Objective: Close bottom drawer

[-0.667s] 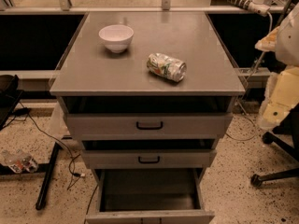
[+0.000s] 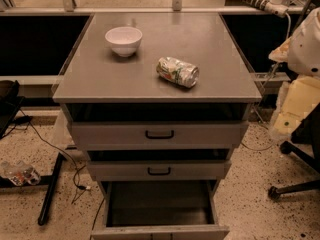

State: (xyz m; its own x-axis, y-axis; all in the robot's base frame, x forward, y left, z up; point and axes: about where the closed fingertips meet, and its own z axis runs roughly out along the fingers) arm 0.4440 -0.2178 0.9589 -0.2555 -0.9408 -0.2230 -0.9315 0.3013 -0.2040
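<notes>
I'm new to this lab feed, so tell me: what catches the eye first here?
Three stacked grey drawers all stand open, the bottom drawer pulled out farthest at the lower edge, showing its dark interior. On the cabinet top sit a white bowl at back left and a crushed can on its side right of centre. The gripper is partly in view, white and cream, at the right edge.

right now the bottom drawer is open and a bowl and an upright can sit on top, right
No: the camera view shows the can lying on its side, not upright. The bottom drawer is open, the bowl sits on top. The gripper is partly in view.
</notes>
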